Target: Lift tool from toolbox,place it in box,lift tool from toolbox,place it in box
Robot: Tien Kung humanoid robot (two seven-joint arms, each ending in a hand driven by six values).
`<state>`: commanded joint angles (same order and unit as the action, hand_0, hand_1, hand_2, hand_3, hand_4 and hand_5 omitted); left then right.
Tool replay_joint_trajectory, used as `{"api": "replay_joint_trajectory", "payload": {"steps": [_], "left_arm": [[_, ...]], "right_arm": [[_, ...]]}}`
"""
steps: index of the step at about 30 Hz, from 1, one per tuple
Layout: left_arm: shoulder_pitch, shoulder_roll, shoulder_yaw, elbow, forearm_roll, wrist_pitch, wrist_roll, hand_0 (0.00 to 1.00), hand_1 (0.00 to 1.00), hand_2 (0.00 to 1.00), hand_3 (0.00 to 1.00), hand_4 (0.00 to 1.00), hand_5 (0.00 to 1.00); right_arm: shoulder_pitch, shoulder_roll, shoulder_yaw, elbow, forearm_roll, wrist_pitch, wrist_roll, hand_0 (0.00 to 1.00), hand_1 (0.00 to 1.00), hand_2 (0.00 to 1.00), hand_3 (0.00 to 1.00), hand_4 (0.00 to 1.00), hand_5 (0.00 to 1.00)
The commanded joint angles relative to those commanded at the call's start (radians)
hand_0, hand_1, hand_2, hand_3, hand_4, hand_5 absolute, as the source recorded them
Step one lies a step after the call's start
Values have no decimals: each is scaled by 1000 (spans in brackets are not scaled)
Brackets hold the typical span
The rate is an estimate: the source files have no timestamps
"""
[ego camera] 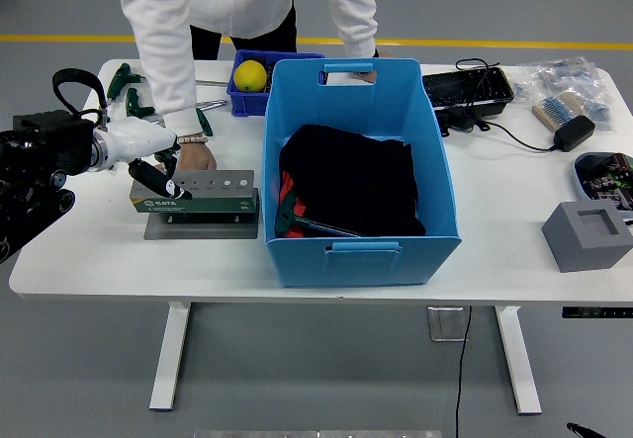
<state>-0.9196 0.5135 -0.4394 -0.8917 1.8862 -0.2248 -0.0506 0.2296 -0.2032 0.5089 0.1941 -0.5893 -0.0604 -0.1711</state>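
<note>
the robot's left hand (pixel 148 156) reaches over the left end of the toolbox (pixel 201 193), a grey and green drilled holder standing on a metal plate just left of the blue box (pixel 356 176). its black fingers are half open. a person's hand (pixel 195 156) rests behind the holder, likely steadying it. one green-handled tool (pixel 297 216) already lies in the box on dark cloth.

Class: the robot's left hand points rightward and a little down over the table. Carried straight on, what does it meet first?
Most likely the green tool holder just ahead of the left hand; height is unclear, so it might pass just over its top.
</note>
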Motion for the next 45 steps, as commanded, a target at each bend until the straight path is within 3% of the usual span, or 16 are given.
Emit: {"api": "replay_joint_trajectory", "payload": {"steps": [1,6,7,12,13,18,19,24,25,30,31,36,37,42,43,45], "left_arm": [[-1,-1,2,5,0,0,0,903,562,453,381,941,698],[-2,-1,13,21,-7,0,-2,903,562,453,381,941,698],[-3,-2,15,23,-7,-1,-2,894,487,382,340,939,710],[-6,-3,23,29,-13,4,-8,894,487,382,340,939,710],[-7,-4,24,30,-14,5,-10,862,382,311,280,939,711],[-10,-3,31,34,-19,7,-14,862,382,311,280,939,711],[-10,-3,32,36,-20,8,-15,812,278,239,225,937,723],[-9,-4,39,53,-32,19,-25,812,278,239,225,937,723],[-9,-4,40,58,-36,25,-29,519,211,191,187,933,723],[-8,-4,43,69,-34,63,-42,519,211,191,187,933,723],[-8,-3,43,70,-32,76,-47,346,147,149,156,927,687],[-8,-2,46,75,-28,109,-63,346,147,149,156,927,687],[-7,-3,47,77,-27,118,-67,205,107,123,123,946,575],[-5,-3,50,91,-26,155,-77,205,107,123,123,946,575],[-3,-2,50,95,-25,171,-81,124,70,105,106,958,476],[-2,-2,50,99,-23,194,-88,124,70,105,106,958,476]], "right_arm": [[0,0,0,0,0,0,1,677,664,715,565,792,674],[-2,0,-1,0,0,-1,0,677,664,715,565,792,674],[-3,0,-1,0,1,-1,0,677,663,715,565,793,675],[-2,-1,-2,0,1,-1,0,677,663,715,565,793,675],[-2,-1,-2,0,1,-1,0,676,663,715,565,794,675],[-1,-1,-1,0,1,-1,0,676,663,715,565,794,675],[-1,-1,-1,0,1,-1,0,676,663,715,565,795,675],[0,-1,-1,0,2,-1,0,676,663,715,565,795,675],[0,-1,-2,0,3,-1,0,676,663,715,565,796,675],[0,-1,-3,1,4,-2,0,676,663,715,565,796,675],[0,-1,-3,1,4,-3,0,676,663,715,565,796,674],[1,-1,-3,1,4,-3,0,676,663,715,565,796,674],[1,-1,-3,1,4,-3,0,677,663,715,565,796,675],[2,-1,-4,1,6,-3,1,677,663,715,565,796,675],[2,-1,-4,1,7,-4,1,676,664,715,565,796,674],[2,-1,-5,1,10,-4,1,676,664,715,565,796,674]]}}
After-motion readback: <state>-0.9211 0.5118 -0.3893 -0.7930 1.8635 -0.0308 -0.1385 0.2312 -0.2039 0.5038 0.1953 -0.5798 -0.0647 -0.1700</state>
